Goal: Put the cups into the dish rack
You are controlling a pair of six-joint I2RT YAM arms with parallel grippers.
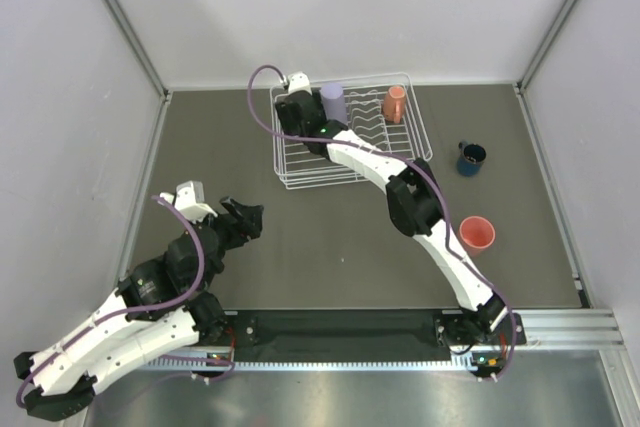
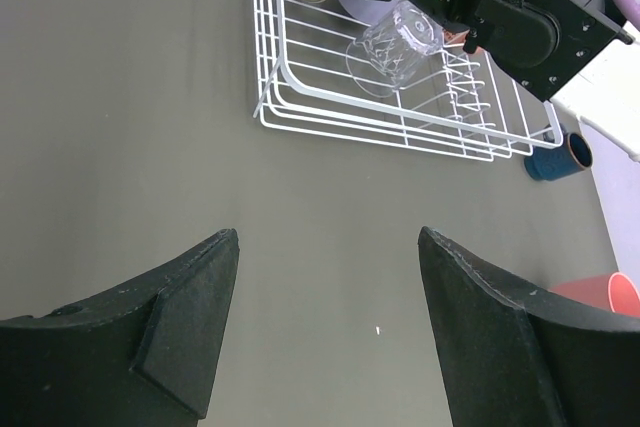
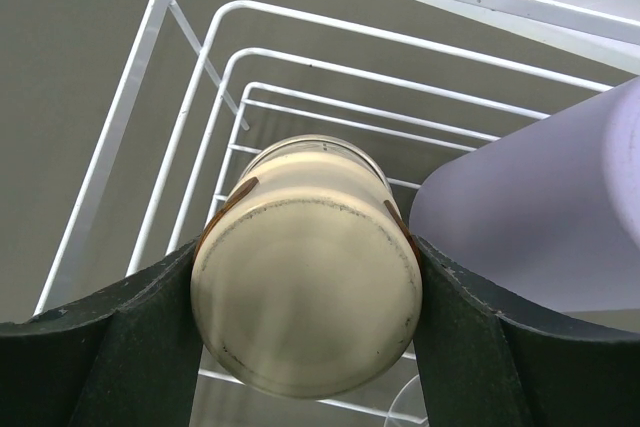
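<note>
The white wire dish rack stands at the back middle of the table. A lavender tumbler and a salmon-pink mug stand in it. My right gripper is over the rack's far left corner, shut on the cream cup, whose base faces the wrist camera, with the lavender tumbler right beside it. The dark blue mug and the pink tumbler stand on the table right of the rack. My left gripper is open and empty, well above the table in front of the rack.
A clear glass lies on its side in the rack, under the right arm. Grey walls close in the table on the left, back and right. A metal rail runs along the near edge.
</note>
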